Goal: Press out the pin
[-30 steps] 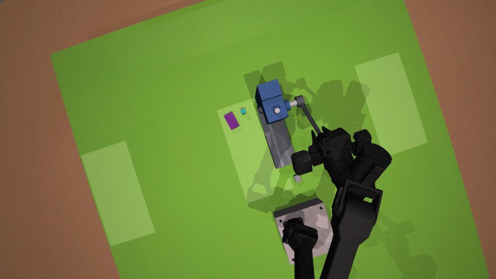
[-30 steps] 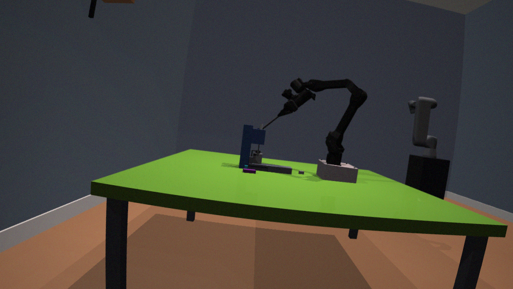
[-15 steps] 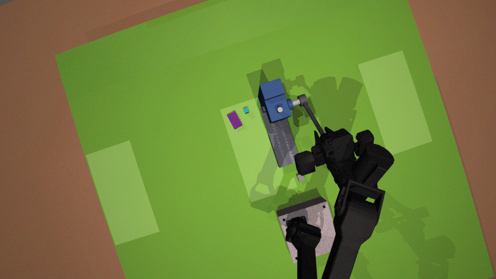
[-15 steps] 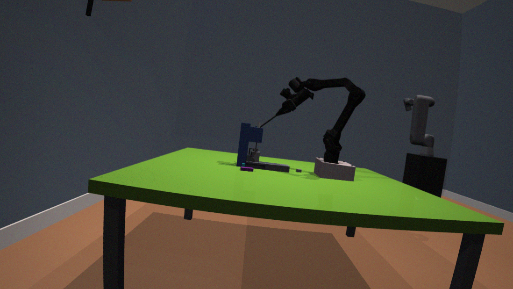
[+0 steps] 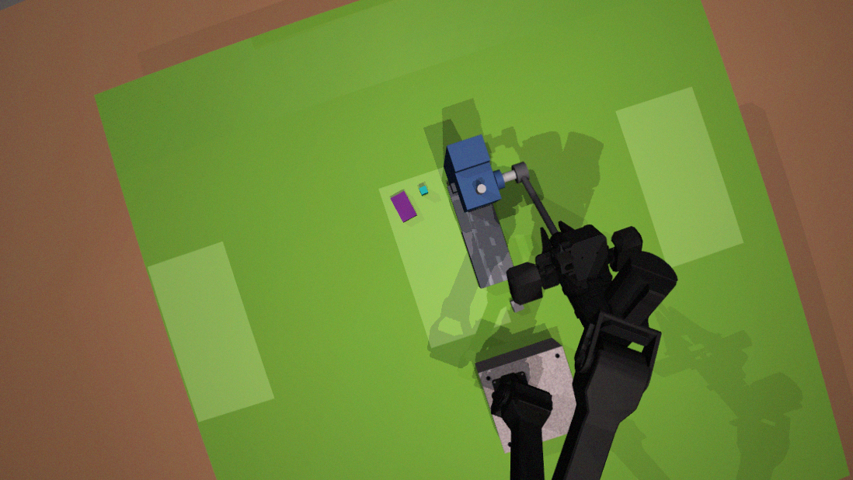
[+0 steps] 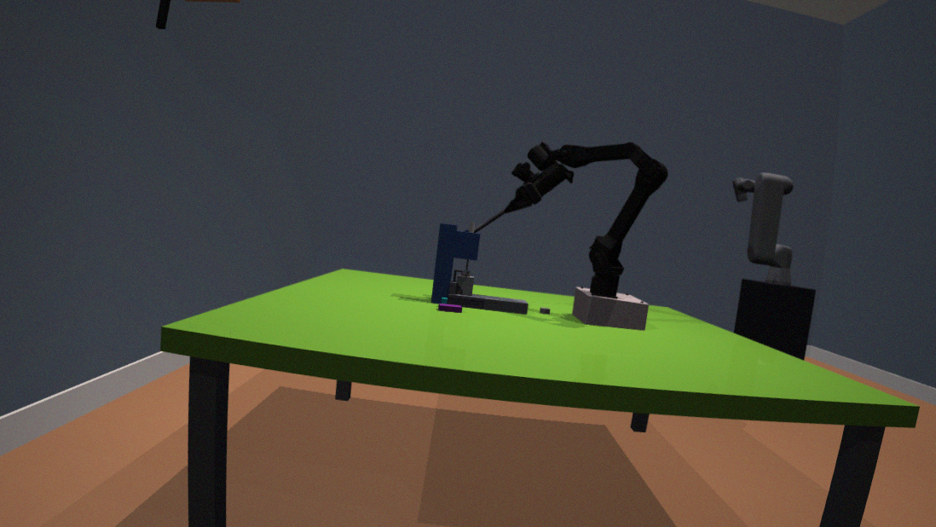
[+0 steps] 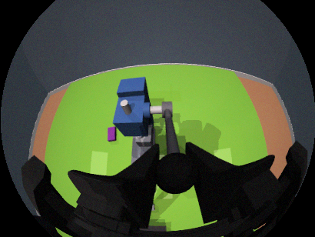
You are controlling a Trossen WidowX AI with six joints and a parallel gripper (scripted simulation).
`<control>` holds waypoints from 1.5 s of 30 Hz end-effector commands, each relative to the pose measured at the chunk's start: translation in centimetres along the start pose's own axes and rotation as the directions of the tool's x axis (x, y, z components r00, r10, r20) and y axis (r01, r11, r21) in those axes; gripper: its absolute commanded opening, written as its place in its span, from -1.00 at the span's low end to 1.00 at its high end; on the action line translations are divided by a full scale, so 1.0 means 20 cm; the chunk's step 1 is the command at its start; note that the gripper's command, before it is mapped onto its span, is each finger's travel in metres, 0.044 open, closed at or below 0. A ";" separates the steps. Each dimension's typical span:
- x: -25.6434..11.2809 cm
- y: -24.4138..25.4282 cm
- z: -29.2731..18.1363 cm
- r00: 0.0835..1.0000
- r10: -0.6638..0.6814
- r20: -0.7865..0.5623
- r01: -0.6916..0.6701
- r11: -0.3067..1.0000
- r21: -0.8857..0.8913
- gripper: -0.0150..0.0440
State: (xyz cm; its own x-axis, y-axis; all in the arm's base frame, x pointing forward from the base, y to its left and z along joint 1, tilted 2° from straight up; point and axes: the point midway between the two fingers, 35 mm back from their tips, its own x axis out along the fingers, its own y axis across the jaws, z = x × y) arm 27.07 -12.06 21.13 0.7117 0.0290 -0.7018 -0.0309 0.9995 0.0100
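From the exterior side, my green table (image 5: 298,179) (image 6: 523,385) (image 7: 207,85) carries the black arm (image 5: 603,393) (image 6: 632,202) at right and the blue press (image 5: 471,154) (image 6: 443,262) (image 7: 132,119) at left. I've got the gripper (image 5: 555,231) (image 6: 507,209) (image 7: 172,147) closed on the raised lever (image 5: 538,205) (image 6: 489,220) (image 7: 171,132). The grey block (image 6: 465,285) (image 7: 146,141) sits under the press head; I can't tell its pin's alignment. Nearer me lie a purple slab (image 5: 404,206) (image 6: 449,307) (image 7: 111,134) and, smallest, a cyan cube (image 5: 423,189) (image 6: 443,300).
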 end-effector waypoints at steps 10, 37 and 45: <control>0.01 0.00 -0.08 1.000 -0.001 -0.024 0.002 1.000 0.012 -0.49; 0.02 0.00 -0.14 1.000 -0.001 -0.024 0.002 1.000 0.012 -0.49; 0.03 0.00 -0.16 1.000 -0.001 -0.024 0.002 1.000 0.012 -0.49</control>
State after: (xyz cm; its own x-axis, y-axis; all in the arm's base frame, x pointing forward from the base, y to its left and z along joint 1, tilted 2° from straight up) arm 25.93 -12.06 19.60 0.7156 0.0273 -0.6980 -0.0320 0.9995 0.0063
